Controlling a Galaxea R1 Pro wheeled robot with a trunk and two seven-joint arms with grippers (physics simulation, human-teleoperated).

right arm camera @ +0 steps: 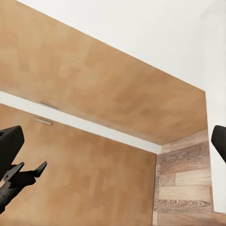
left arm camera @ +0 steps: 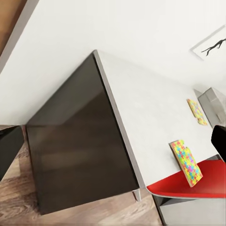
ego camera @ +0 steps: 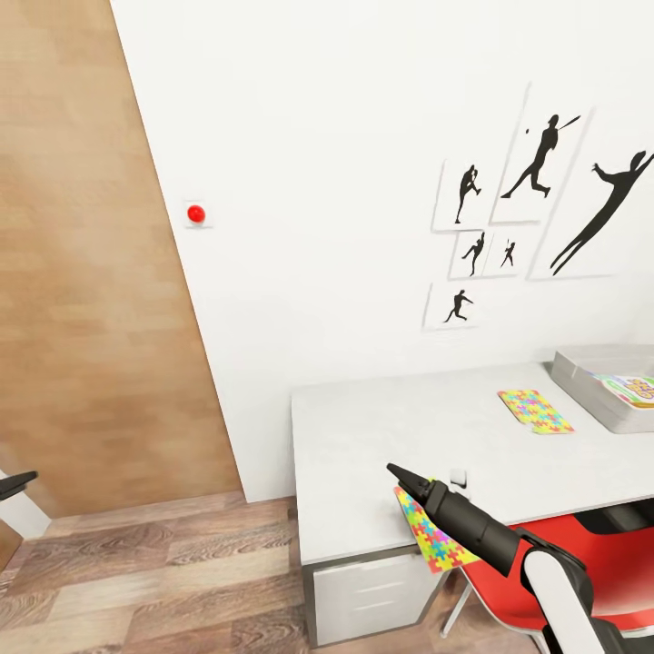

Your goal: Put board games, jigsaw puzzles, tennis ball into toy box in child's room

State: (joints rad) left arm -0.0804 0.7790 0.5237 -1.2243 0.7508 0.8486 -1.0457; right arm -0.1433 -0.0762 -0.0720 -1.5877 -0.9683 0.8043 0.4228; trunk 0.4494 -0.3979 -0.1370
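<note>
One jigsaw puzzle (ego camera: 534,411) lies flat on the pale grey table (ego camera: 381,436). The other jigsaw puzzle (ego camera: 436,538) tilts steeply over the table's front edge, partly behind my right arm; it also sticks out over the edge in the left wrist view (left arm camera: 186,162). My right gripper (ego camera: 400,474) is well away from it, and the right wrist view (right arm camera: 113,146) shows its fingers wide apart with nothing between them. The toy box (ego camera: 590,377) sits at the far right with a board game (ego camera: 636,389) inside. My left gripper (left arm camera: 113,146) is open. The tennis ball and bed are out of view.
A red chair (ego camera: 590,554) is tucked under the table beside my right arm. White drawers (ego camera: 372,595) sit below the table's left end. A wood panel (ego camera: 82,272) covers the left wall, and a red knob (ego camera: 195,214) is on the white wall.
</note>
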